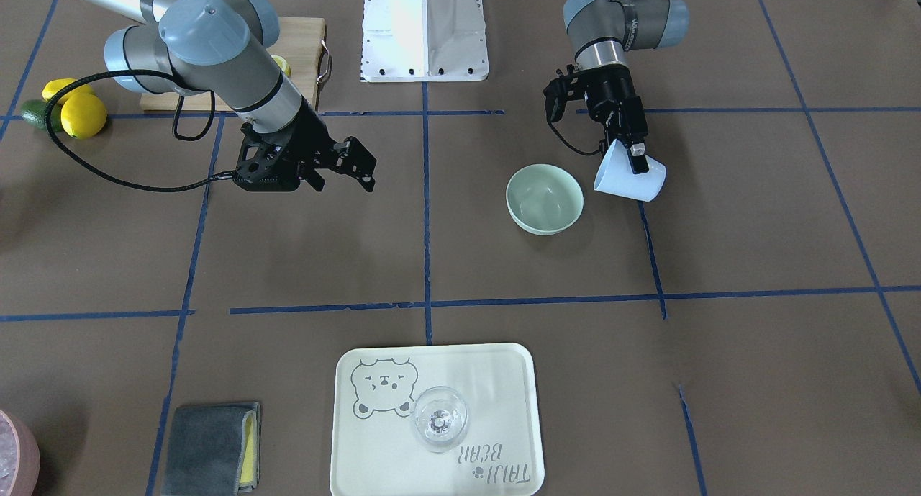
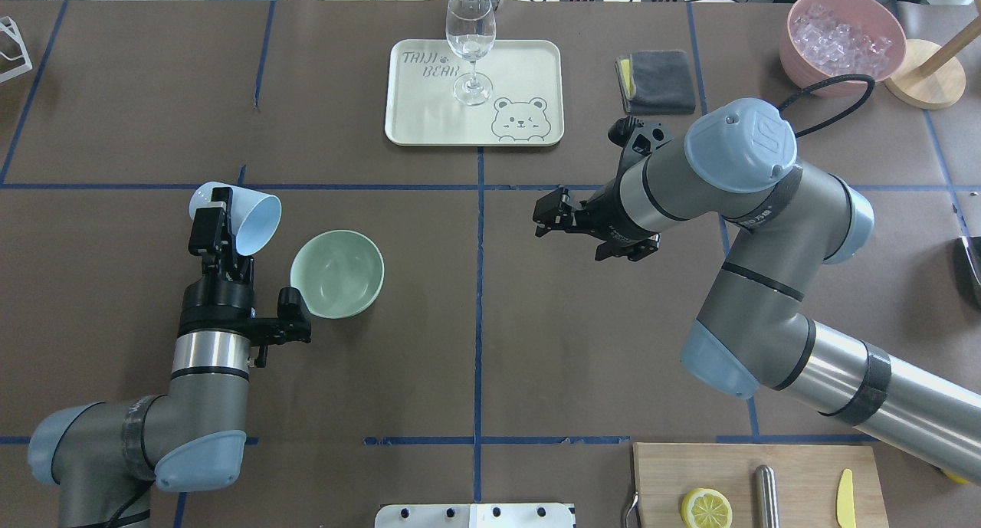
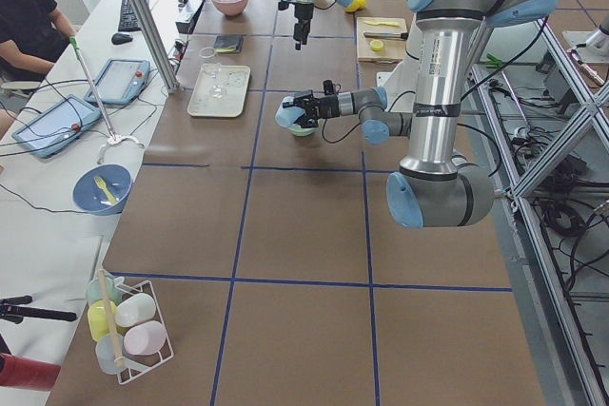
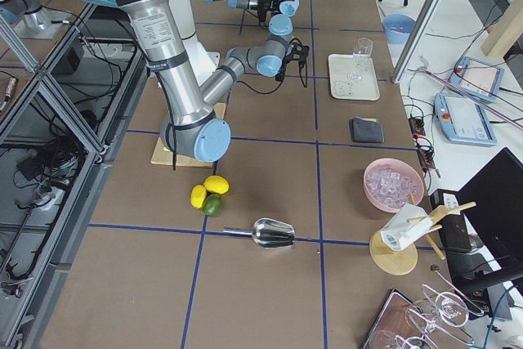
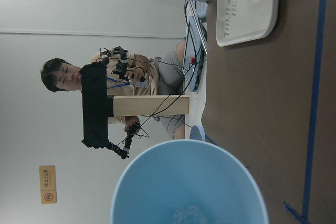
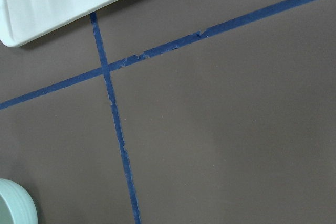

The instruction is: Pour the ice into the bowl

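The pale mint-green bowl [image 1: 545, 197] [image 2: 337, 273] stands left of the table's centre line and looks empty. My left gripper [image 2: 218, 214] [image 1: 633, 158] is closed around the body of a light blue cup [image 2: 237, 210] [image 1: 629, 173]. The cup is lifted and tilted, its mouth turned toward the bowl, and it sits beside the bowl rather than over it. In the left wrist view the cup [image 5: 189, 182] fills the bottom, with a few clear ice cubes [image 5: 185, 214] faintly visible inside. My right gripper [image 2: 546, 218] [image 1: 344, 173] is open and empty above the table right of the centre line.
A cream tray [image 2: 521, 60] at the far side holds a wine glass [image 2: 470, 45]. A grey cloth [image 2: 655, 80] and a pink container of whitish ice [image 2: 843, 37] lie far right. A cutting board [image 2: 797, 467] with a lemon half is near right.
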